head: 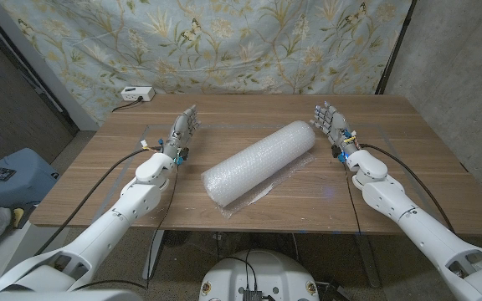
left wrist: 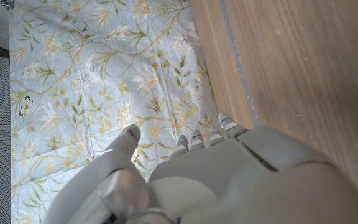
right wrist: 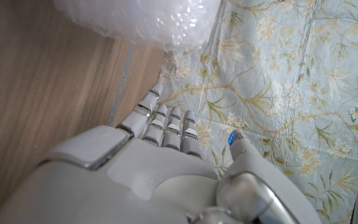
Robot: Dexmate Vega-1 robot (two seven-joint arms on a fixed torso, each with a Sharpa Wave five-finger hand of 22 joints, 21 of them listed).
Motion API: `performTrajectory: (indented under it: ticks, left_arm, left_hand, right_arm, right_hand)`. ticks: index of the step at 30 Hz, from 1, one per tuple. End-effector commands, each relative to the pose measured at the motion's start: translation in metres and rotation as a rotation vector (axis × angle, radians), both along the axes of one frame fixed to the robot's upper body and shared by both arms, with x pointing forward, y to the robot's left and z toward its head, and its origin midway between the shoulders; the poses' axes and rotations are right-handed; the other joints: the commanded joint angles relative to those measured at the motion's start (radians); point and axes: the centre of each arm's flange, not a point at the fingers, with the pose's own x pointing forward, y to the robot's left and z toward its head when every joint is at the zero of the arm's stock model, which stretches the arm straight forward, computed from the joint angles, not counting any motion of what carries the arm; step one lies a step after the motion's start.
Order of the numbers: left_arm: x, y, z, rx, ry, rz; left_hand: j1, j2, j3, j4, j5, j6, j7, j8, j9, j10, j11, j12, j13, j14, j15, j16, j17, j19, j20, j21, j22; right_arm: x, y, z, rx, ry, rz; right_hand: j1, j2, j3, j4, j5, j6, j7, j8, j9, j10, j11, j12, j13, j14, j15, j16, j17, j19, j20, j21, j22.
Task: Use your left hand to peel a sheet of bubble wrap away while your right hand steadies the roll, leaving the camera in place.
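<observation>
Bubble wrap roll lies diagonal mid-bench, untouched.
Right hand and left hand, both empty, fingers apart; steady the far end first; then peel the loose near edge.

Bubble wrap roll: clear, cylindrical, lying on its side diagonally at mid-table, its loose sheet edge spread flat toward the near edge.

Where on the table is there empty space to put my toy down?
Bare wood lies between the bubble wrap roll and the table's right edge, in front of the right hand. Another patch sits at the front left, beside the left hand and its arm. The middle is crowded by the roll.
</observation>
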Motion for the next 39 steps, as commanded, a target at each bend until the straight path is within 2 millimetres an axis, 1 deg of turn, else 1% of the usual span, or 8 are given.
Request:
performTrajectory:
  ticks: [1,11,14,24,29,35,39]
  left_arm:
    - [-0.007,0.002,-0.003,-0.014,0.001,0.010]
    - [-0.009,0.001,-0.005,-0.013,0.011,0.014]
    - [-0.009,0.000,-0.007,-0.016,0.015,0.015]
    - [-0.008,-0.001,-0.006,0.004,0.027,0.010]
    - [-0.006,-0.001,-0.005,0.011,0.028,0.000]
    - [-0.002,-0.002,-0.002,0.021,0.033,-0.001]
    - [0.001,-0.003,0.000,0.030,0.037,0.001]
  left_hand:
    - [0.012,-0.001,0.007,-0.002,0.005,-0.005,0.004,0.008,0.001,-0.003,0.002,0.006,0.003,-0.001,0.003,0.007,0.003,0.007,0.008,0.005,0.005]
    - [0.016,0.000,0.009,-0.009,0.006,-0.001,0.004,0.009,0.001,0.001,0.002,0.006,0.003,0.002,0.003,0.006,0.003,0.010,0.007,0.002,0.005]
    - [0.017,-0.001,0.009,-0.011,0.007,-0.001,0.004,0.008,0.001,0.001,0.001,0.006,0.003,0.005,0.004,0.006,0.003,0.011,0.008,0.002,0.005]
    - [0.021,-0.001,0.011,-0.017,0.008,-0.001,0.005,0.008,0.001,0.003,0.002,0.007,0.003,0.011,0.005,0.007,0.003,0.015,0.007,0.000,0.005]
    - [0.023,-0.001,0.012,-0.020,0.008,0.000,0.005,0.007,0.001,0.005,0.001,0.007,0.003,0.012,0.005,0.006,0.003,0.016,0.008,-0.001,0.005]
    - [0.026,-0.002,0.013,-0.023,0.009,0.000,0.005,0.007,0.001,0.007,0.007,0.007,0.003,0.013,0.005,0.006,0.003,0.017,0.007,-0.003,0.005]
    - [0.027,-0.002,0.013,-0.025,0.009,0.000,0.006,0.007,0.001,0.008,0.007,0.008,0.003,0.014,0.006,0.006,0.003,0.017,0.008,-0.004,0.005]
  right_arm:
    - [-0.003,0.004,-0.001,-0.017,0.005,0.005]
    - [-0.002,0.003,0.004,-0.048,0.008,-0.001]
    - [-0.003,0.002,0.008,-0.092,0.005,-0.030]
    - [-0.006,0.003,0.020,-0.164,-0.017,-0.049]
    - [-0.010,0.004,0.026,-0.196,-0.029,-0.060]
    - [-0.015,0.007,0.034,-0.260,-0.048,-0.074]
    - [-0.021,0.010,0.042,-0.307,-0.073,-0.093]
  right_hand:
    - [0.009,0.000,0.004,-0.003,0.007,0.005,0.002,0.005,0.001,0.009,0.002,0.007,0.002,0.011,-0.001,0.008,0.003,0.009,0.002,0.005,0.005]
    - [0.013,0.001,0.006,-0.009,0.006,0.007,0.004,0.005,0.001,0.010,0.004,0.007,0.002,0.011,0.002,0.008,0.000,0.009,0.004,0.005,0.005]
    - [0.015,0.003,0.007,-0.011,0.006,0.011,0.004,0.007,0.001,0.012,0.006,0.008,0.002,0.011,0.002,0.008,-0.001,0.009,0.004,0.005,0.005]
    - [0.017,0.004,0.006,-0.015,0.005,0.012,0.002,0.007,0.001,0.016,0.004,0.009,0.002,0.012,0.002,0.010,-0.001,0.010,0.005,0.006,0.005]
    - [0.020,0.004,0.006,-0.019,0.004,0.012,0.002,0.006,0.001,0.014,0.003,0.008,0.003,0.012,0.004,0.010,-0.002,0.009,0.005,0.005,0.005]
    - [0.024,0.004,0.007,-0.025,0.004,0.011,0.001,0.006,0.001,0.015,0.004,0.008,0.003,0.010,0.005,0.010,-0.004,0.008,0.008,0.005,0.005]
    - [0.031,0.003,0.008,-0.033,0.003,0.010,-0.003,0.005,0.001,0.014,0.005,0.008,0.003,0.010,0.006,0.009,-0.007,0.006,0.011,0.004,0.005]
